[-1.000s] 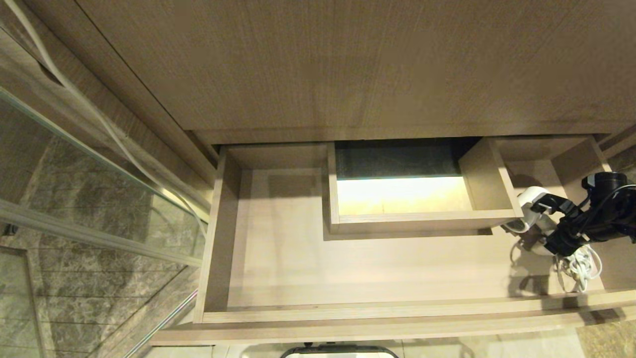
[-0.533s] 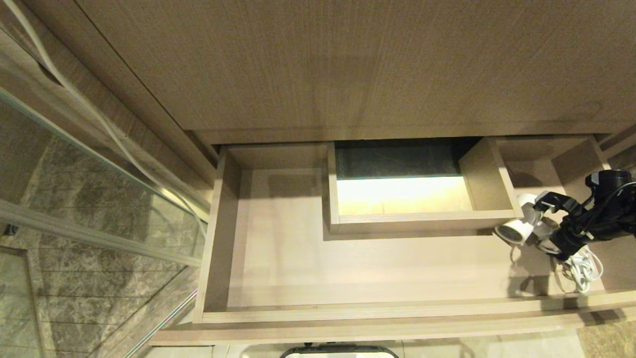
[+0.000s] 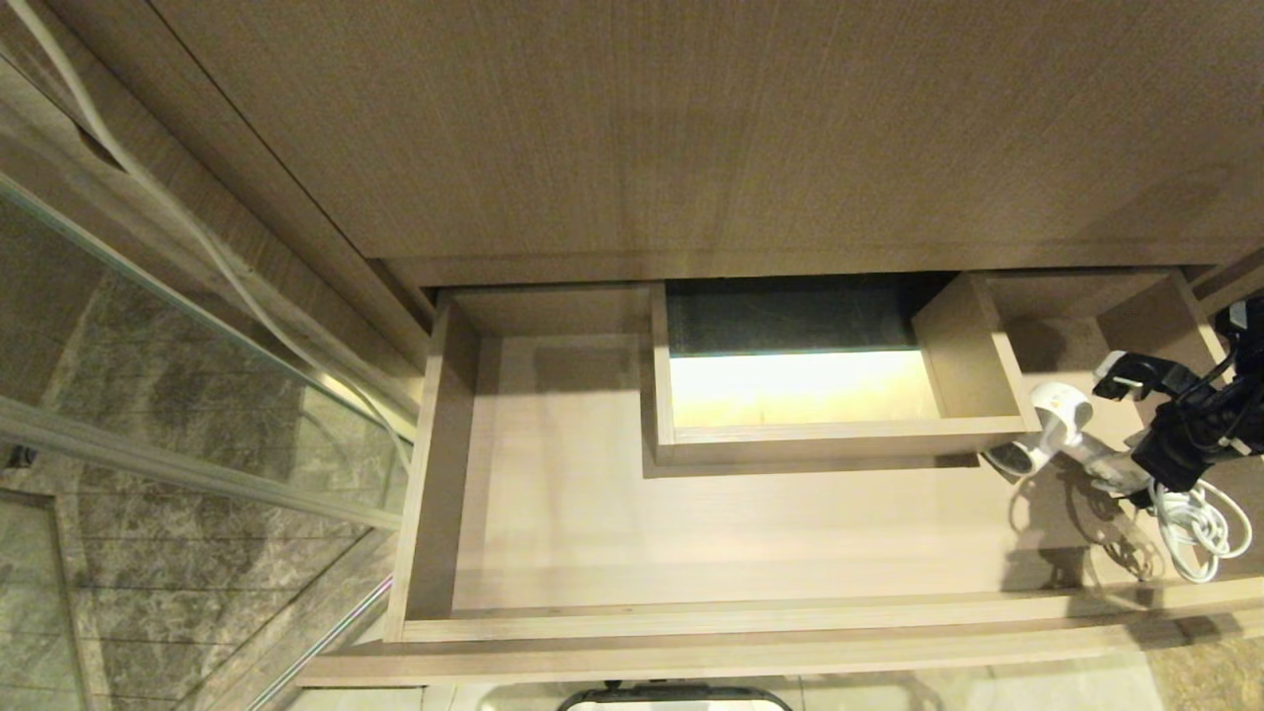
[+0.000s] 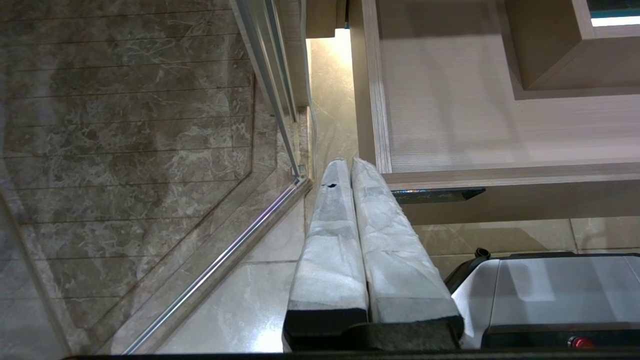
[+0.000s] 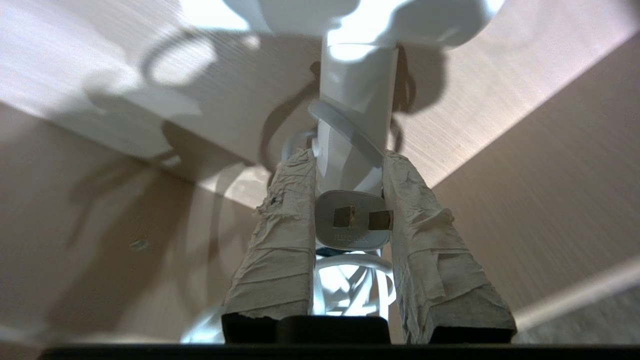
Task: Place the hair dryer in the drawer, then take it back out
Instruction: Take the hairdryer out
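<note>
On the far left of the head view, at about 9 o'clock, a glass panel [image 3: 148, 326] stands over a grey stone floor [image 3: 148, 592]. A thin white cable [image 3: 197, 237] runs down beside it.

The left hand [image 4: 345, 167] shows only in the left wrist view. It hangs low over the floor tiles, just beside the near left corner of the drawer [image 4: 450, 177]. Its two taped fingers [image 4: 330, 235] are pressed together, with nothing between them. A small dark label [image 4: 437, 194] sits on the drawer front close to the fingertips, and part of the robot's grey base [image 4: 550, 295] is next to them.

In the middle of the head view the drawer [image 3: 553, 513] is pulled out and wide open. Above it, at 12 o'clock, is a big wood-grain front [image 3: 691, 128]. Inside the drawer, a boxed cut-out [image 3: 839, 434] sits in the middle, toward the back, with a bright glow inside it.

At about 3 o'clock is the hair dryer [image 3: 1059, 415]. It is inside the drawer, at the right end, just right of the boxed cut-out. Its white head points toward the box. Its white cord [image 3: 1200, 523] hangs in loops below it, at about 4 o'clock.

The right hand [image 5: 347, 160] comes in from the right edge. It is pinching the hair dryer [image 5: 357, 105] by the handle, with one taped finger [image 5: 280, 235] on each side. The plug [image 5: 352, 225] sits between the fingers too.
</note>
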Available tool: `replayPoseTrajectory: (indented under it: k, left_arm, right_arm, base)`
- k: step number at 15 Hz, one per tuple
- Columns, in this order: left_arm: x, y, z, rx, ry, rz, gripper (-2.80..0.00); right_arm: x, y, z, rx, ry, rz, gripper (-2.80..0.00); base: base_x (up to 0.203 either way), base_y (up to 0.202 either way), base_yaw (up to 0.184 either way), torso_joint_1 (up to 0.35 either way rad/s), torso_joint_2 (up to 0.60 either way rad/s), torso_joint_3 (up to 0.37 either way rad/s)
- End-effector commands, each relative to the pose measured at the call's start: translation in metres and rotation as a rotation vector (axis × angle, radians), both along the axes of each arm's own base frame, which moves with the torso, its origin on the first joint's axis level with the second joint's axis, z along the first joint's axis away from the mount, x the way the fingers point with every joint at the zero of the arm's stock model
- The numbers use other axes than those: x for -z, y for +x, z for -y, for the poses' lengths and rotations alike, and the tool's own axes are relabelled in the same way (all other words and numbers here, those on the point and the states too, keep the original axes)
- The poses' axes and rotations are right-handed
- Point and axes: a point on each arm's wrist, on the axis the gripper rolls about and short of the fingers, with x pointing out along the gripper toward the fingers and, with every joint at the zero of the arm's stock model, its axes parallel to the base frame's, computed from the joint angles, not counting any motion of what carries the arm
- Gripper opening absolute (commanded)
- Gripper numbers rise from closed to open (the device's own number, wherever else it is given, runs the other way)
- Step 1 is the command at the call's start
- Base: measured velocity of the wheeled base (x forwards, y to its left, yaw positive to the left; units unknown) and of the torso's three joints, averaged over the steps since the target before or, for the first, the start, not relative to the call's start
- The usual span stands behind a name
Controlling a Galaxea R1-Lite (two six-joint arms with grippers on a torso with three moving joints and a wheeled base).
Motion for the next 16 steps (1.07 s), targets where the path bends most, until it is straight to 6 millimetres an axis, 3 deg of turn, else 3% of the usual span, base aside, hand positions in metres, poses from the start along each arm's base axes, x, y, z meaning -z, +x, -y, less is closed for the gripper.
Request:
replayPoseTrajectory:
  k: [1,8,12,15,16]
  left_arm:
    - [0.0,0.0,0.0,0.0,-0.001,0.0,-2.8]
    - [0.0,0.0,0.0,0.0,-0.001,-0.001,-2.8]
    - [0.0,0.0,0.0,-0.001,-0.001,-0.001,-2.8]
    - [0.0,0.0,0.0,-0.001,-0.001,-0.001,-2.8]
    - [0.0,0.0,0.0,0.001,-0.001,-0.001,-2.8]
  right_arm:
    - [-0.026,-0.014,-0.006,-0.005,-0.031,0.053,-2.8]
    - [-0.045,-0.037,-0.018,-0.008,-0.034,0.06,-2.8]
    - [-0.026,-0.051,-0.025,-0.011,-0.01,-0.003,-2.8]
    - [-0.014,-0.037,-0.018,-0.012,-0.029,0.023,-2.8]
    - [-0.006,-0.03,-0.014,-0.016,-0.032,0.015,-0.63]
  base:
    - [0.0,0.0,0.0,0.0,0.0,0.0]
    - [0.0,0.0,0.0,0.0,0.0,0.0]
    - [0.0,0.0,0.0,0.0,0.0,0.0]
    - [0.0,0.0,0.0,0.0,0.0,0.0]
    - [0.0,0.0,0.0,0.0,0.0,0.0]
